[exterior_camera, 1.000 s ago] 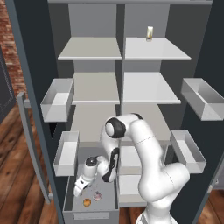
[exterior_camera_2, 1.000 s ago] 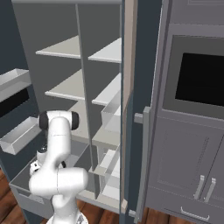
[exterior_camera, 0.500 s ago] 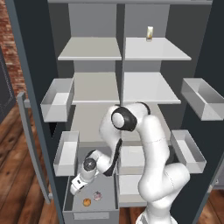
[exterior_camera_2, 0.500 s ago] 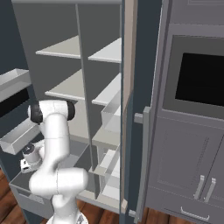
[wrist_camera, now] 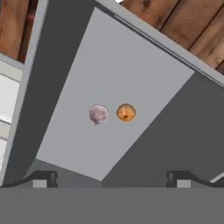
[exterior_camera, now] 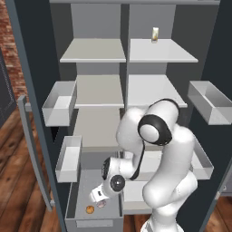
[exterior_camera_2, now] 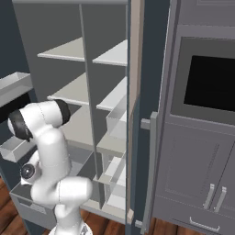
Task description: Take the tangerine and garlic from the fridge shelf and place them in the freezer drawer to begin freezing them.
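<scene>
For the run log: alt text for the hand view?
Looking down into the freezer drawer, a garlic bulb and a tangerine lie side by side, slightly apart, on its floor. The open gripper hangs above them, holding nothing.

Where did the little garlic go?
The garlic lies on the floor of the freezer drawer, right beside the tangerine. In the left base view it sits near the drawer's front, just below the robot's hand.
</scene>
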